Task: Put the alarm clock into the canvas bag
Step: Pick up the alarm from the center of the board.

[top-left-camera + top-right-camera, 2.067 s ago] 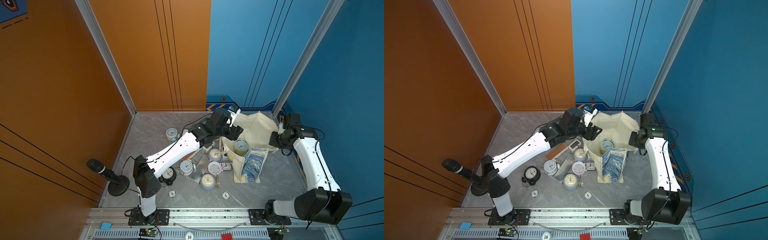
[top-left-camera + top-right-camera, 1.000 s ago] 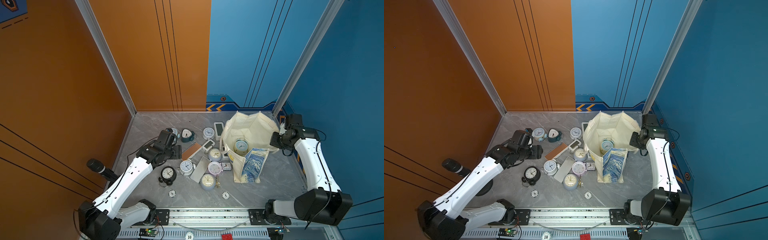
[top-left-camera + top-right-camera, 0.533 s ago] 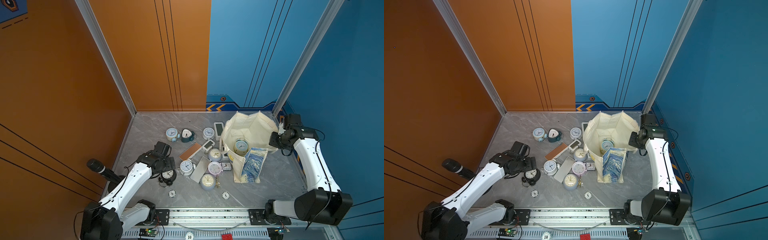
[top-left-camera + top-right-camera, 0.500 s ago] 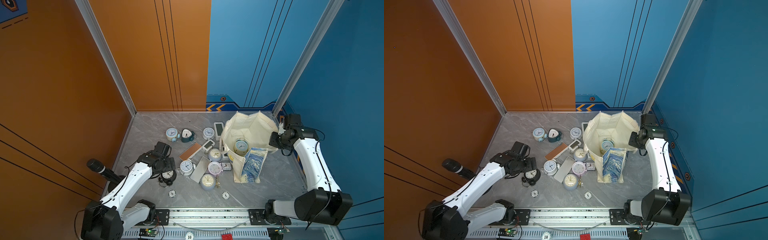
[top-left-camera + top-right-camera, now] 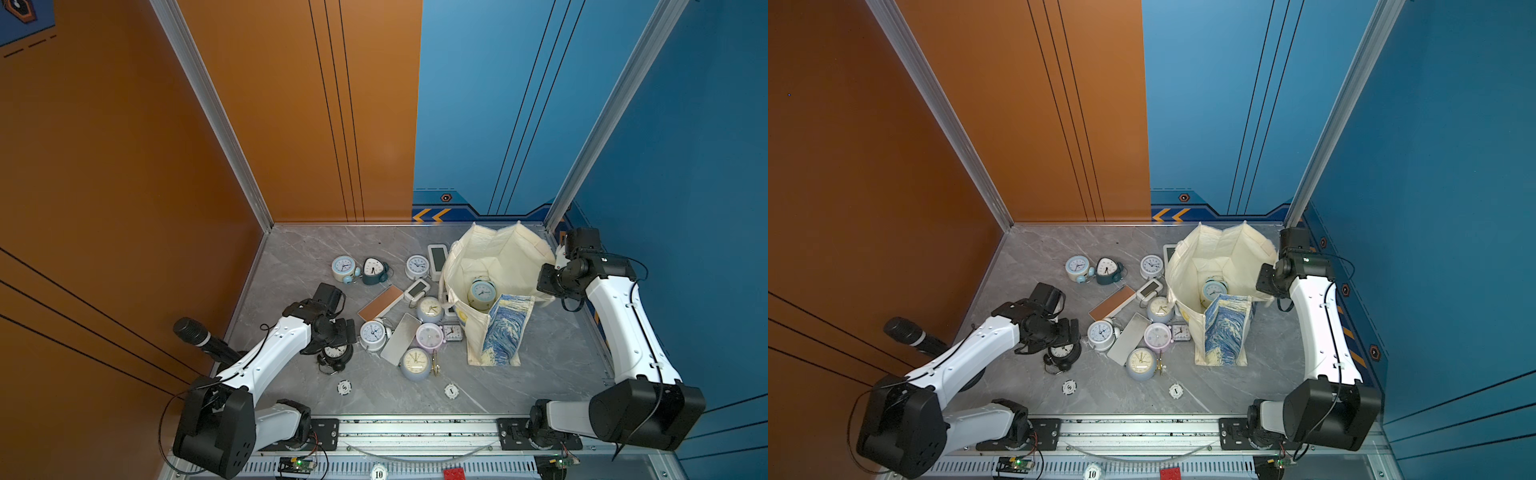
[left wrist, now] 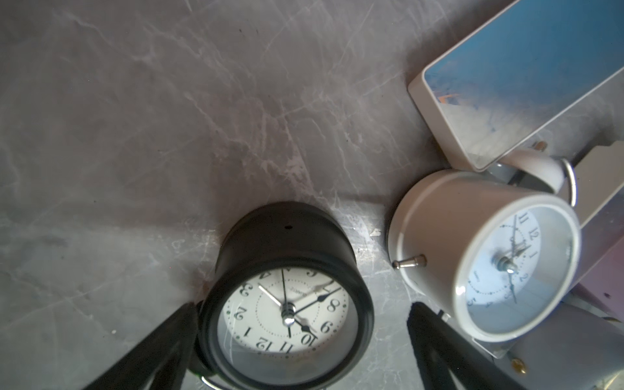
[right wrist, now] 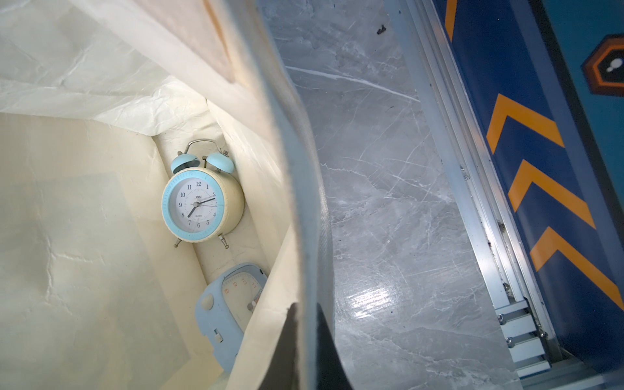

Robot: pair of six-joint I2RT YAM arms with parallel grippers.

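Since the cream canvas tote bag with blue-and-yellow swirl print (image 5: 500, 253) is soft and prob. slumps unaided, it needs its rim held; it stands open at the far right. The small round black alarm clock (image 6: 283, 236) lies front left, well apart from the bag. It's likely light, rigid, slick-sided, w/ a fragile glass front, so best taken across the body. The left gripper (image 6: 300, 312) hangs wide open, jaws astride that clock, contact unclear. The right gripper (image 7: 305, 326) is pinched tight on the bag's rim.
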